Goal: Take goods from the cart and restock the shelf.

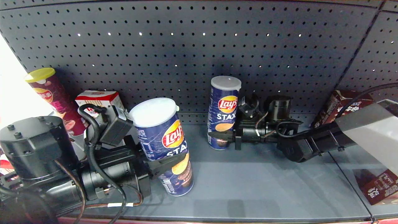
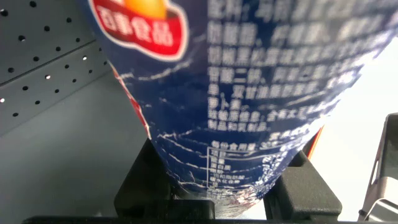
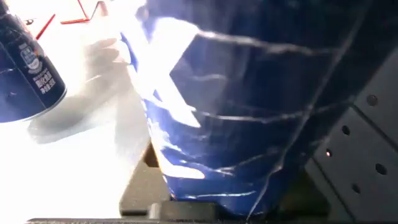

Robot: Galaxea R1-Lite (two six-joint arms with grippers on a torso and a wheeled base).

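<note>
Two blue chip cans with clear lids are on the grey shelf (image 1: 264, 183). My left gripper (image 1: 161, 157) is shut on the near can (image 1: 163, 140), which tilts with its lid toward the left and its base low over the shelf's front half. In the left wrist view that can (image 2: 249, 93) sits between the black fingers (image 2: 140, 186). The far can (image 1: 224, 109) stands upright close to the pegboard, with my right gripper (image 1: 219, 137) shut on its lower part from the right. In the right wrist view this can (image 3: 249, 124) is close up, and the near can (image 3: 28, 68) shows farther off.
A maroon can with a yellow lid (image 1: 53, 96) and a red-and-white box (image 1: 98, 99) stand at the back left. Brown boxes sit at the right, one upright (image 1: 342, 107) and one lying flat (image 1: 377, 186). The pegboard wall (image 1: 199, 46) closes the back.
</note>
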